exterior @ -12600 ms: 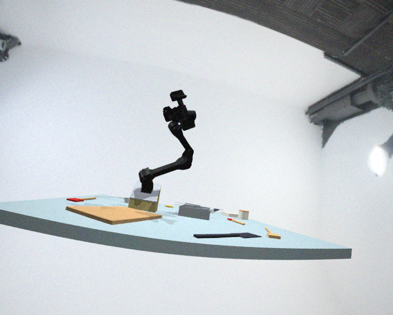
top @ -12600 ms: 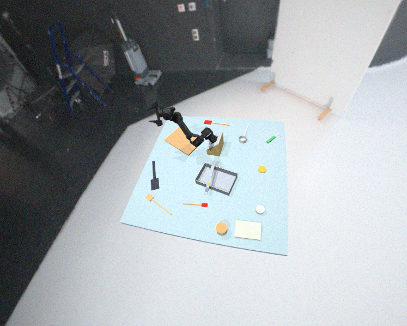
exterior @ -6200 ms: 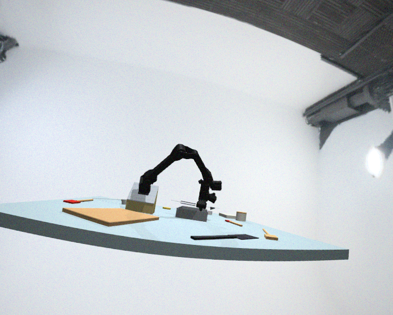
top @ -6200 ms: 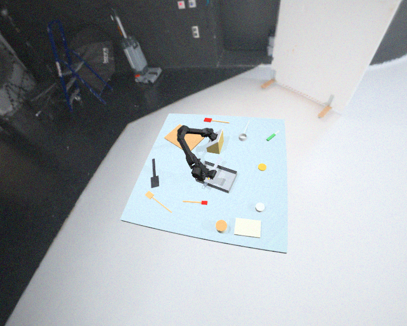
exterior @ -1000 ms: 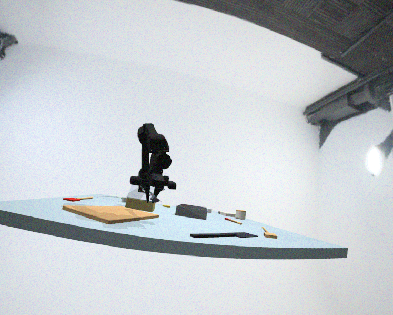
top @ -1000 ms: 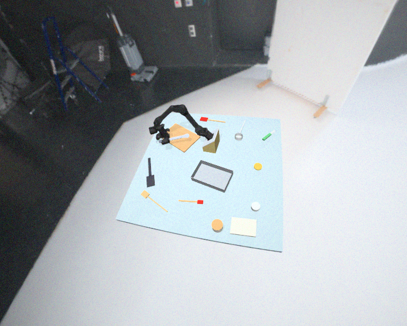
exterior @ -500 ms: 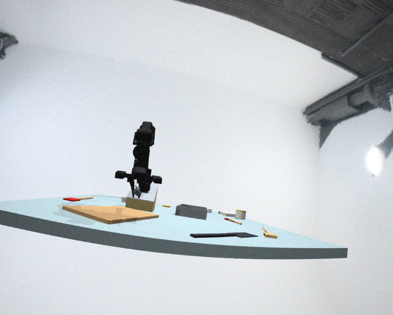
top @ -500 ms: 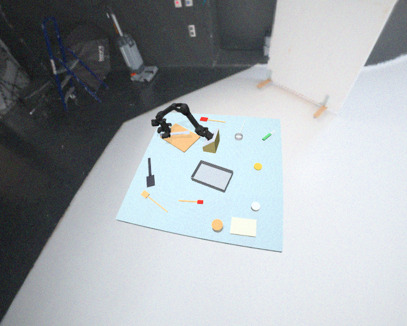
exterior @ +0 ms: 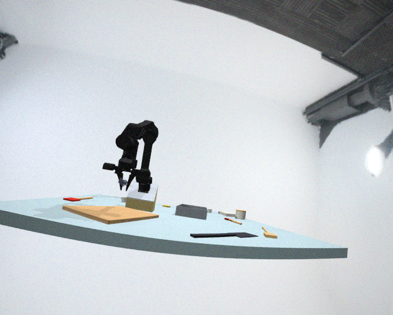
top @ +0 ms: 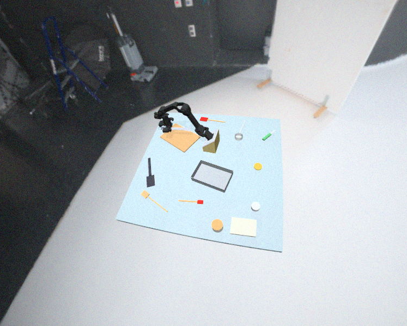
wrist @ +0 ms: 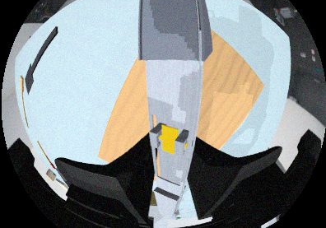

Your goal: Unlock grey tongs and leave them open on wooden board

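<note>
Above the pale blue tabletop (top: 224, 154) (exterior: 176, 234) (wrist: 95, 36), the pincer (top: 165, 131) (exterior: 123, 189) (wrist: 167, 132) grips the grey tongs (top: 177, 128) (exterior: 122, 182) (wrist: 174, 81); lowering them without a tips-down squeeze could leave them locked.

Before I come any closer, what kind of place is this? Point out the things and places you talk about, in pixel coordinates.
Probably a workshop or robot lab laid out like a kitchen: a black robot arm (top: 184, 108) (exterior: 131, 132) stands at a pale blue table (top: 175, 175) (exterior: 176, 237), with a roasting tin (top: 212, 175) and a wooden board (top: 182, 140) (exterior: 108, 214) on it.
</note>
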